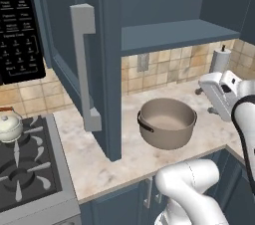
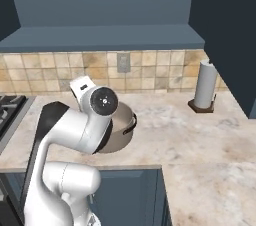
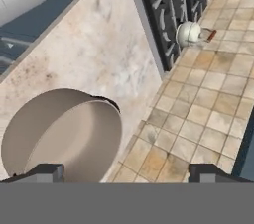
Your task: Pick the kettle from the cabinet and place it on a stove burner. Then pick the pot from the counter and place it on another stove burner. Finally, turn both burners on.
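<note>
The cream-white kettle (image 1: pixel 10 127) stands on the back burner of the black stove (image 1: pixel 27 169); in the hand view the kettle (image 3: pixel 191 33) sits on the stove grates (image 3: pixel 168 5). The taupe pot (image 1: pixel 167 122) rests on the marbled counter (image 1: pixel 99 154), empty and upright. My gripper (image 3: pixel 128 172) is open and hangs above the pot (image 3: pixel 59 134), with the pot's rim toward its left fingertip (image 3: pixel 47 172). My white hand (image 1: pixel 219 92) hovers to the right of the pot. In the right base view my arm hides most of the pot (image 2: pixel 126 125).
The slate-blue cabinet door (image 1: pixel 99 45) stands open over the counter, its grey bar handle (image 1: pixel 82 64) between stove and pot. The cabinet shelf (image 1: pixel 174 35) is bare. A black microwave (image 1: pixel 20 25) hangs above the stove. A paper-towel roll (image 2: pixel 205 85) stands by the tiled wall.
</note>
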You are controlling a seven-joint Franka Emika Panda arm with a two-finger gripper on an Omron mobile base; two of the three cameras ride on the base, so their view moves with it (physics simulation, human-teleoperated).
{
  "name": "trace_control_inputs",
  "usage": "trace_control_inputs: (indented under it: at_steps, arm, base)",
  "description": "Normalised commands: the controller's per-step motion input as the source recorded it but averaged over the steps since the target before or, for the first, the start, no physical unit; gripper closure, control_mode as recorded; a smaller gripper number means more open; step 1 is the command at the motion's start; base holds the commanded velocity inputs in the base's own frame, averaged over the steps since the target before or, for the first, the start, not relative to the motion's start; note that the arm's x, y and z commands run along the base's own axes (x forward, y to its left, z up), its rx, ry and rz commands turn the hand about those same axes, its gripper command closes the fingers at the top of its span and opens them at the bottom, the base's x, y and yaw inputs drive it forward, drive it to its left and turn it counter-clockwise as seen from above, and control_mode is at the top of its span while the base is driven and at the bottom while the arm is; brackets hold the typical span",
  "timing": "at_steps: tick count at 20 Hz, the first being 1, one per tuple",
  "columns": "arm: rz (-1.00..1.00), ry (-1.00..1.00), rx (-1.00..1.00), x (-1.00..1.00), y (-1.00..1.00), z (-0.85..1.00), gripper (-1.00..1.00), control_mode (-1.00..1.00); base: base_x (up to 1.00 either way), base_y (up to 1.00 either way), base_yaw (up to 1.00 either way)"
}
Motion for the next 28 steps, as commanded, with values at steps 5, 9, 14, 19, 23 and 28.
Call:
trace_control_inputs:
  at_steps: [5,9,14,19,23,28]
  arm:
    - [-0.07,0.16,-0.01,0.32,0.0,-0.14,-1.0,-1.0]
    - [-0.12,0.17,0.0,0.08,-0.01,-0.14,-1.0,-1.0]
    - [-0.12,0.17,0.0,0.01,-0.05,-0.21,-1.0,-1.0]
    - [-0.09,0.19,0.0,0.14,-0.07,-0.22,-1.0,-1.0]
    - [-0.06,0.18,0.0,0.11,-0.05,-0.23,-1.0,-1.0]
    - [-0.01,0.13,0.0,0.04,-0.04,-0.18,-1.0,-1.0]
  base:
    - [0.0,0.0,0.0]
    - [0.0,0.0,0.0]
    - [0.0,0.0,0.0]
    - [0.0,0.0,0.0]
    - [0.0,0.0,0.0]
    - [0.0,0.0,0.0]
